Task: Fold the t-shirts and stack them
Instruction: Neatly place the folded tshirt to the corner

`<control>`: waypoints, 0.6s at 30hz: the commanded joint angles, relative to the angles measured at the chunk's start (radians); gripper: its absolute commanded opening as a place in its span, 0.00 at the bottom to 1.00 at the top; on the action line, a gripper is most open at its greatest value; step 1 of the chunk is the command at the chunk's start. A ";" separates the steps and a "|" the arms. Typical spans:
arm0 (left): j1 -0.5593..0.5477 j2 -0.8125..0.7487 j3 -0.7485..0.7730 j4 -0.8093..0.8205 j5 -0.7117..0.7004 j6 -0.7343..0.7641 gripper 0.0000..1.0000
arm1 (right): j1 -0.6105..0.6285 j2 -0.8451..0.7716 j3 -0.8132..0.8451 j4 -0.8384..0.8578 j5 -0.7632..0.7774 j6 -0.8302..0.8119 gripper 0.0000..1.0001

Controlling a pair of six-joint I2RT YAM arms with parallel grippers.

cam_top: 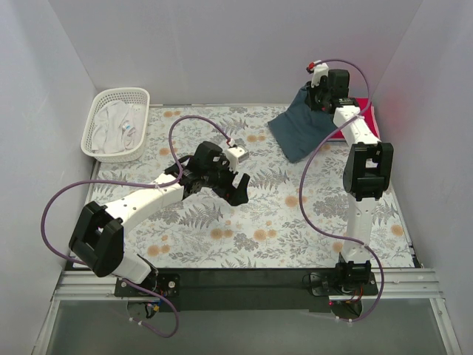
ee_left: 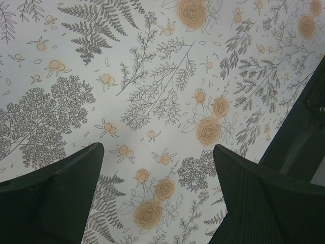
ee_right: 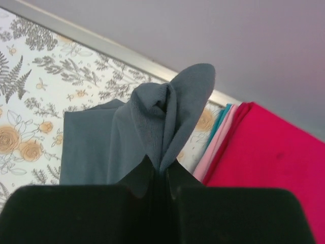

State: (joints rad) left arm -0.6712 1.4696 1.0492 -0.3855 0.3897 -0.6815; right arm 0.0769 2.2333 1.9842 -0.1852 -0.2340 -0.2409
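Slate-blue cloth, one t-shirt [cam_top: 298, 132], hangs bunched in our right gripper [ee_right: 162, 184], which is clenched on it near the far right corner of the desk [ee_right: 101, 43]. It is beside one red t-shirt, one pink t-shirt and one teal t-shirt stacked there. Our left gripper [ee_left: 158, 170] hovers released over mid-desk.

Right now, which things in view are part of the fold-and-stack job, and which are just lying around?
Job:
- dark blue t-shirt, pinched in the right gripper
- red t-shirt, folded at the far right
- pink t-shirt, only an edge showing beside the red
- teal t-shirt, only an edge showing beside the pink

Lying about:
- white lattice basket with pale cloth inside
- floral-print cloth spread as the work surface
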 commanded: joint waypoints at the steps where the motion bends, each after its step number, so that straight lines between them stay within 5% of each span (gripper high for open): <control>1: 0.001 -0.049 -0.023 0.007 -0.005 -0.009 0.89 | 0.004 -0.035 0.090 0.012 0.036 -0.078 0.01; 18: 0.001 -0.095 -0.057 0.042 0.000 -0.009 0.90 | -0.002 -0.136 0.137 0.009 0.048 -0.118 0.01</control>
State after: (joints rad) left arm -0.6712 1.4342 1.0031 -0.3637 0.3893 -0.6926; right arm 0.0788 2.2074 2.0666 -0.2230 -0.1852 -0.3336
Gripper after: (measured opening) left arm 0.894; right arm 0.067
